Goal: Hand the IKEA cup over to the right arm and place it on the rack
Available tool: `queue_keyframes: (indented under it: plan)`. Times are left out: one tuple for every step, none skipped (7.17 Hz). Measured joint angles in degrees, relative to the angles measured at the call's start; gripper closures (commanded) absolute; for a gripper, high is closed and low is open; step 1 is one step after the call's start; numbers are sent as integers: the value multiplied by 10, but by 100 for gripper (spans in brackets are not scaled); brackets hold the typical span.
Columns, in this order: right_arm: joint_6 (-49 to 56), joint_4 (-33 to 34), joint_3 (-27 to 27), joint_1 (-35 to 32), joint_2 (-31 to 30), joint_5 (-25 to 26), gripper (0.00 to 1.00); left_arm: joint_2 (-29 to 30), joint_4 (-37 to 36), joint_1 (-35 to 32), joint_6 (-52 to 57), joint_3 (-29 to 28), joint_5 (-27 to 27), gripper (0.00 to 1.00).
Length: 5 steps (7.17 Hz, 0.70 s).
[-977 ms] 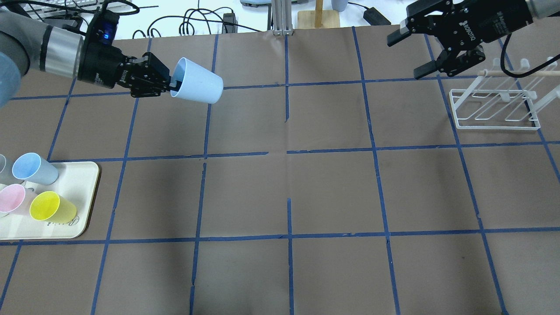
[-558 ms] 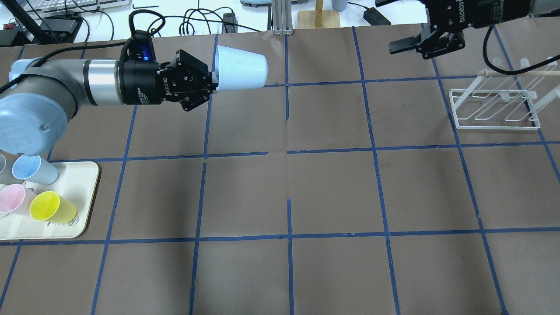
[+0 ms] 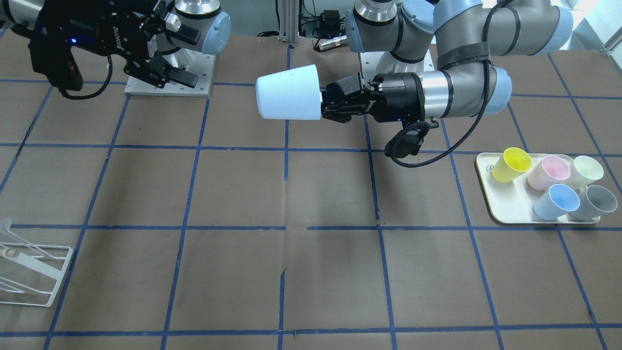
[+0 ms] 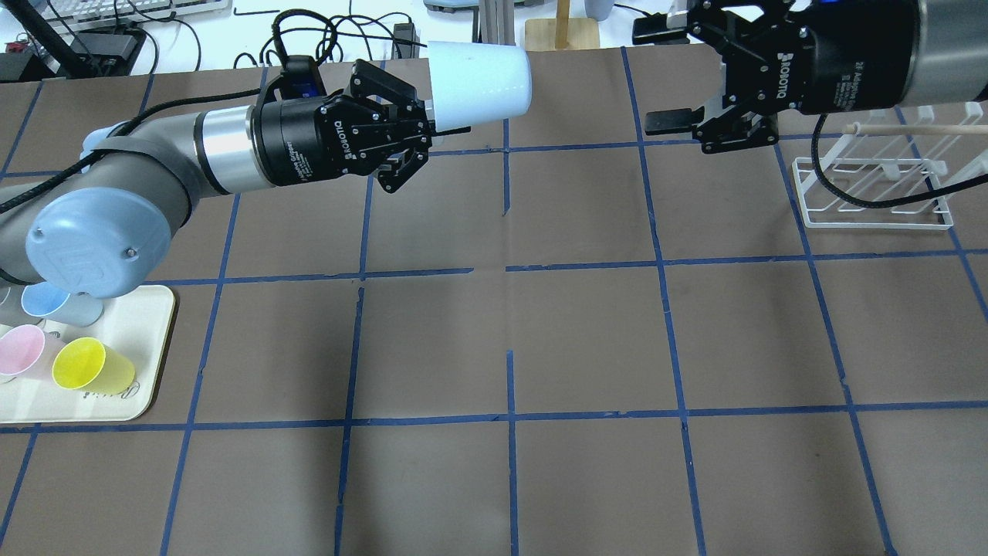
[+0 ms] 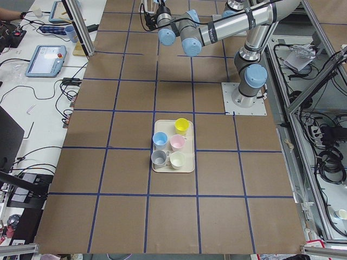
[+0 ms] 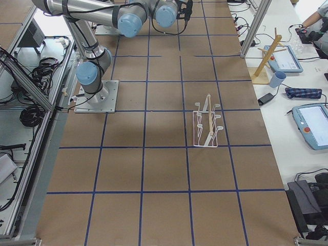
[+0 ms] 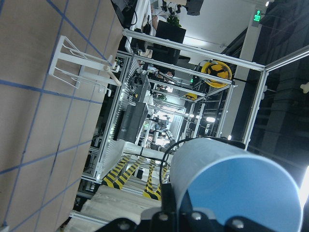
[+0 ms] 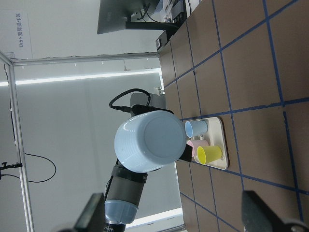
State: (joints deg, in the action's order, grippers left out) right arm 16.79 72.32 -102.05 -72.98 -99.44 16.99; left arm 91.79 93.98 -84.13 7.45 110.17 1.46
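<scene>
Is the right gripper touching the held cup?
No, the open right gripper is clear of the IKEA cup, which the left gripper holds.

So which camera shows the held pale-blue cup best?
Exterior front-facing: the IKEA cup lies sideways, whole, rim held by the left gripper. Overhead shows it too; right wrist sees its base; left wrist crops it.

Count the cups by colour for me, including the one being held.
Pale light-blue IKEA cup, in the left gripper: 1
Blue cup, on the tray: 1
Yellow cup: 1
Pink cup: 1
Cream cup: 1
Grey cup: 1
Total: 6 cups
</scene>
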Motion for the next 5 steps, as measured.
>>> queue_keyframes:
  plan:
    - [-1,0,-7,-6,-1,-9,0,-1,0,-13,-5,6,20,100]
    - [-2,1,-9,-12,0,-25,0,-2,-2,-28,-7,11,30,100]
    - [-2,8,-10,-15,2,-41,0,-1,-3,-40,-7,14,36,100]
    - [-4,23,-11,-16,5,-49,0,2,-4,-50,-7,15,48,100]
    - [-5,33,-11,-16,8,-51,0,3,-4,-59,-7,15,61,100]
